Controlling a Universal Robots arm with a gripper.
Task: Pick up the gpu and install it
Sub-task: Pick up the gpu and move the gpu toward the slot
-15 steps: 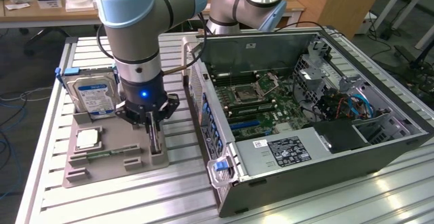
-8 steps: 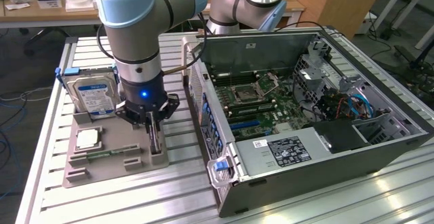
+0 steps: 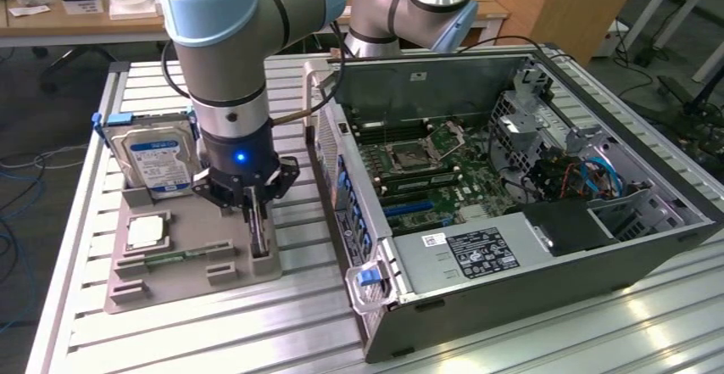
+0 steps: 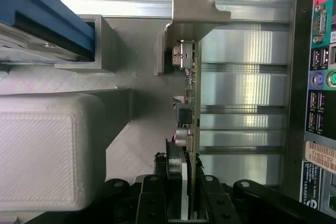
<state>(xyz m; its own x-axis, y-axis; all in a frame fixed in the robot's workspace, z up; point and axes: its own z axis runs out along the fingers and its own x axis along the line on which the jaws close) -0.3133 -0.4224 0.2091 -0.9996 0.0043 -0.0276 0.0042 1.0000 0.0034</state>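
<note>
Claw (image 3: 253,207) clasping card (image 4: 192,103) between narrowed jaws, pinching upper edge; card standing on edge in slot of grey holder (image 3: 169,287), propped upright for straight lift; open computer case (image 3: 543,255) lying just beside.

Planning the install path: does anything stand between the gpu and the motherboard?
Yes: the case's rear wall rises between the gpu, upright in its holder, and the motherboard. The case is open on top. Nothing visible separates the claw from the gpu.

One gpu (image 4: 192,77), one hard drive (image 3: 158,158), one processor chip (image 3: 147,232), one tray (image 3: 169,287), one computer case (image 3: 543,306).
</note>
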